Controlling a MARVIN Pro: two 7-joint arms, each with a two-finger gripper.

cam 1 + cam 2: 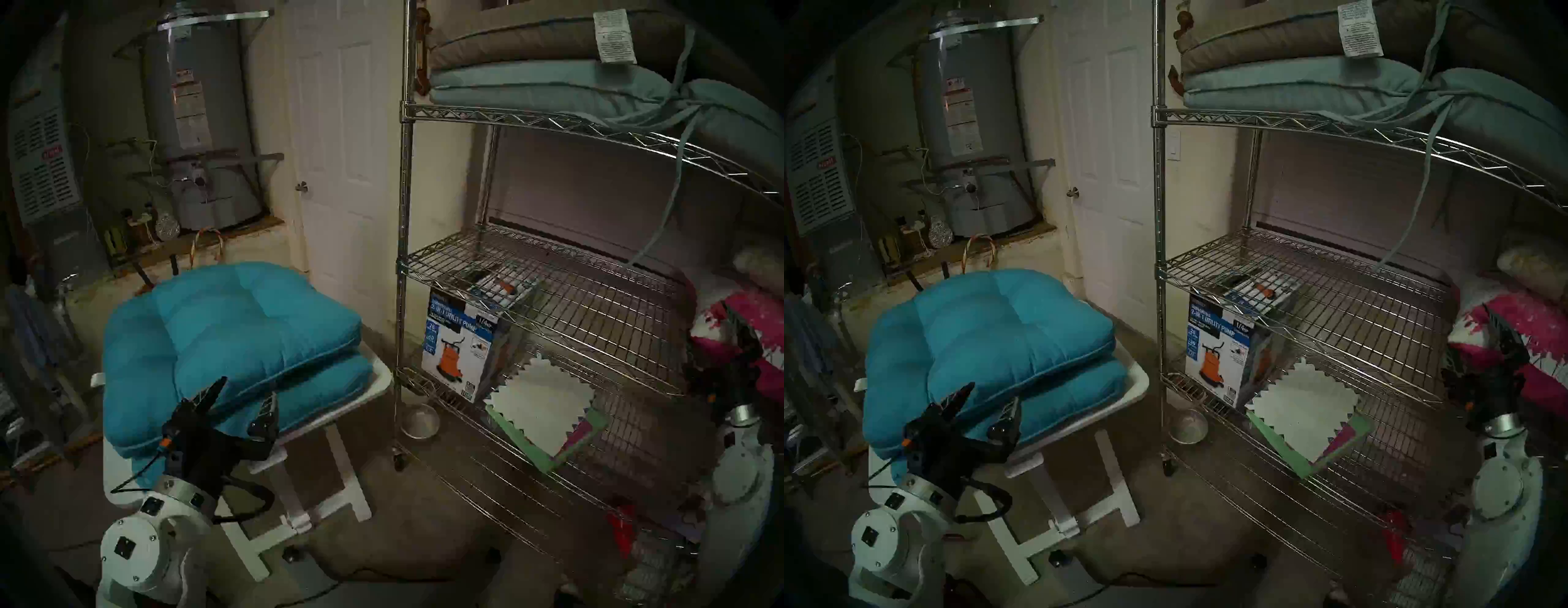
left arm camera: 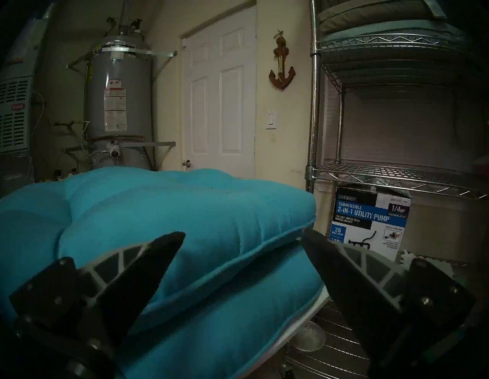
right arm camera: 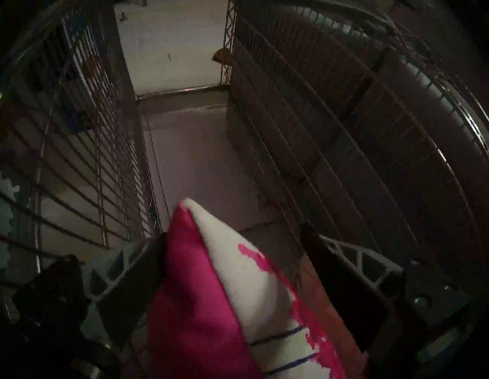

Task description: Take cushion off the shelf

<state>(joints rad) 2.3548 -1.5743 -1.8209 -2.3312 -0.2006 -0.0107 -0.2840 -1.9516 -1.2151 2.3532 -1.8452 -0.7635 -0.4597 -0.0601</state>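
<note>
Shelf (image 1: pixel 530 288) holds a pink cushion (image 3: pixel 211 304) between the spread right hand (image 3: pixel 230 243), seemingly unpinched.

The shelf (image 1: pixel 500 271) stands at the right of the head view, with the worktop (image 1: pixel 377 384) to its left and a door (image 1: pixel 339 148) behind the gap between them. Two cushions (image 1: pixel 229 335) lie stacked on the worktop, and the left end effector (image 1: pixel 244 397) sits just before their near edge. A water heater (image 1: pixel 199 127) stands behind the worktop. On the shelf's top tier lie two more stacked cushions (image 1: pixel 530 80). A boxed pump (image 1: pixel 462 344) stands on a lower tier at its left end, with flat mats (image 1: pixel 547 407) to its right. At the middle tier's right end lies a pillow (image 1: pixel 751 322), its corner between the fingers of the right end effector (image 3: pixel 232 238). A bowl (image 1: pixel 420 420) sits on the bottom tier by the shelf's front left post.
</note>
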